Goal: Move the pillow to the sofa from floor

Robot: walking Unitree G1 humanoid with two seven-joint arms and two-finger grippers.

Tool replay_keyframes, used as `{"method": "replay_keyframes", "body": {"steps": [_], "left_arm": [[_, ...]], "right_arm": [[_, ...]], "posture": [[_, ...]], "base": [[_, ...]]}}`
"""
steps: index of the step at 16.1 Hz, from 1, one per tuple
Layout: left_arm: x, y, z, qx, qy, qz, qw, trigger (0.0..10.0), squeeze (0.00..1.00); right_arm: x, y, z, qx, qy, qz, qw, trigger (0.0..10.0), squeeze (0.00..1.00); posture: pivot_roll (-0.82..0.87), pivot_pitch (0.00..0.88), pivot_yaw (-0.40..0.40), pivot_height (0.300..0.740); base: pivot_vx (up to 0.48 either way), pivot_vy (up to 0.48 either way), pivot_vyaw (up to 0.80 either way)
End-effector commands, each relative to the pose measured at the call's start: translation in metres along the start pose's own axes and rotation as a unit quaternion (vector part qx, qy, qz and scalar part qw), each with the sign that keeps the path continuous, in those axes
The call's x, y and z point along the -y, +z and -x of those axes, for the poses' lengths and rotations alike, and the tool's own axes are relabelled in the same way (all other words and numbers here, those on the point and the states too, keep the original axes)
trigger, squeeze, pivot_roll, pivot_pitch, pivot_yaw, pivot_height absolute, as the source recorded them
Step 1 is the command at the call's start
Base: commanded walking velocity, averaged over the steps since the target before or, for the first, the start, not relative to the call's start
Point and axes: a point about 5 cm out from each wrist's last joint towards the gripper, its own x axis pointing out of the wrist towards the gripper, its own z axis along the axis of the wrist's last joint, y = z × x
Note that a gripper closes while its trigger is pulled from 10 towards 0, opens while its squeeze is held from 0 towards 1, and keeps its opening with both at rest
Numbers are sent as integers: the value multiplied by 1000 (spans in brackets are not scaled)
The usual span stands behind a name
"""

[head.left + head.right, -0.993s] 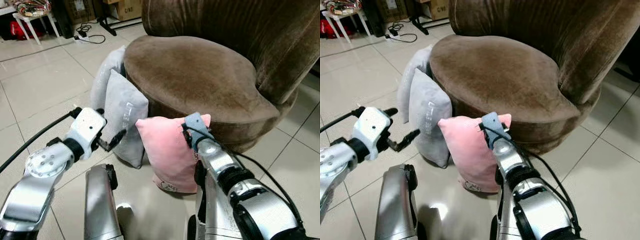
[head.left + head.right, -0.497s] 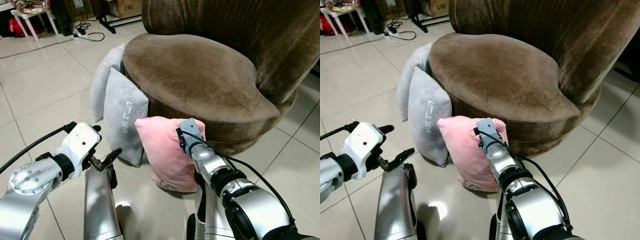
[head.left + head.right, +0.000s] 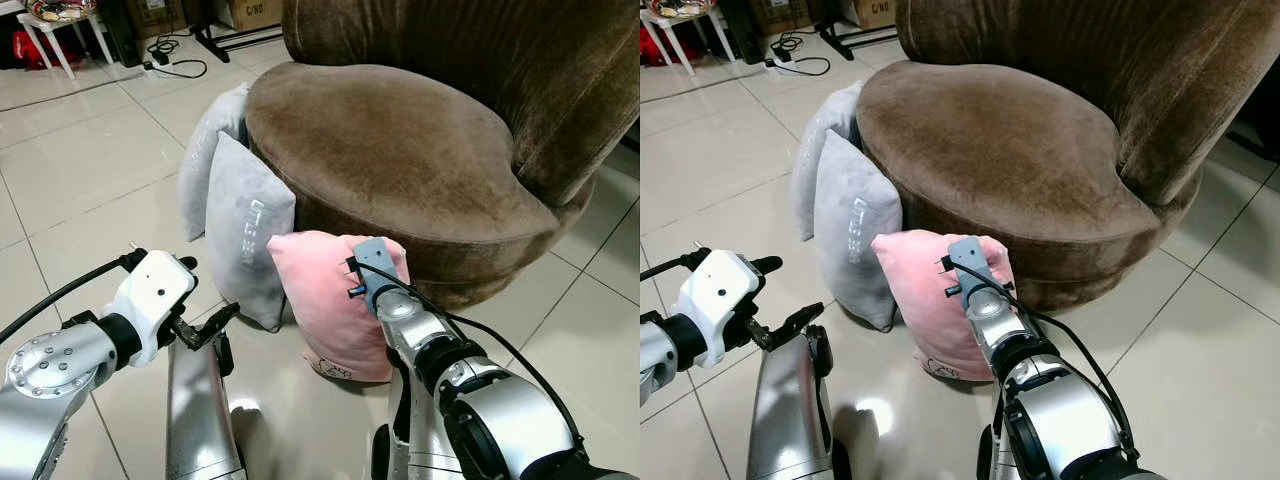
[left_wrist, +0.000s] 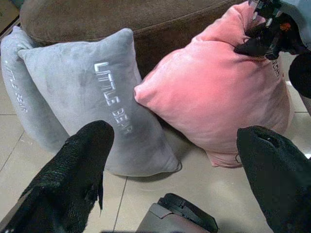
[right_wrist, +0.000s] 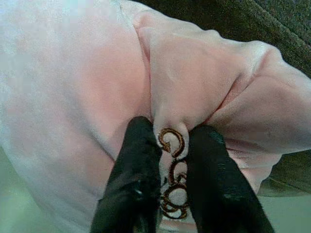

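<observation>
right gripper (image 5: 167, 170) is now pinching a fold of the pink pillow (image 3: 325, 300), left gripper (image 4: 170, 160) dropping back open (lift onto sofa (image 3: 390, 150) pending).

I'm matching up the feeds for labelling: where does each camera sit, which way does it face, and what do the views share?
Left and right eye views: on the head, looking forward and down at the sofa, both silver arms in frame.
Left wrist view: on the left arm, looking along the open left gripper at the grey pillows.
Right wrist view: on the right arm, looking along the right gripper, which pinches a fold.
Shared: the pink pillow.
</observation>
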Motion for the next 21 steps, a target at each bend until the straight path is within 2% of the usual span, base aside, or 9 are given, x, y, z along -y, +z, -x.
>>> {"method": "replay_keyframes", "body": {"steps": [1,6,9,10,11,13,19,20,21], "left_arm": [[-3,3,4,1,4,-5,1000,10000,0],[-3,3,2,4,10,-7,1000,10000,0],[-9,4,-4,18,31,-9,999,10000,0],[-11,5,-8,24,38,-7,999,10000,0],[-12,5,-10,26,42,-7,999,10000,0],[-14,8,-19,42,52,-7,998,10000,0],[-22,15,-44,75,71,-12,995,10000,0],[-25,20,-48,91,84,-10,992,10000,0],[-26,23,-49,98,89,-9,991,10000,0]], "right_arm": [[-3,-1,0,-5,6,-1,1000,0,0],[-8,-2,1,16,47,-30,998,0,0],[-1,10,6,119,114,-61,984,0,0],[6,15,9,160,136,-87,974,0,0],[10,18,12,182,145,-91,968,0,0],[31,29,30,273,169,-121,939,0,0],[69,59,69,385,154,-171,894,0,0],[96,84,92,439,133,-220,861,0,0],[109,100,106,470,124,-240,841,0,0]], "posture": [[54,80,11,370],[52,32,16,370],[30,0,19,370],[19,0,22,370],[14,0,24,370],[-10,0,31,370],[-69,0,49,370],[-72,0,45,370],[-76,0,45,370]], "base": [[0,0,0],[0,0,0],[0,0,0],[0,0,0],[0,0,0],[0,0,0],[0,0,0],[0,0,0],[0,0,0]]}}
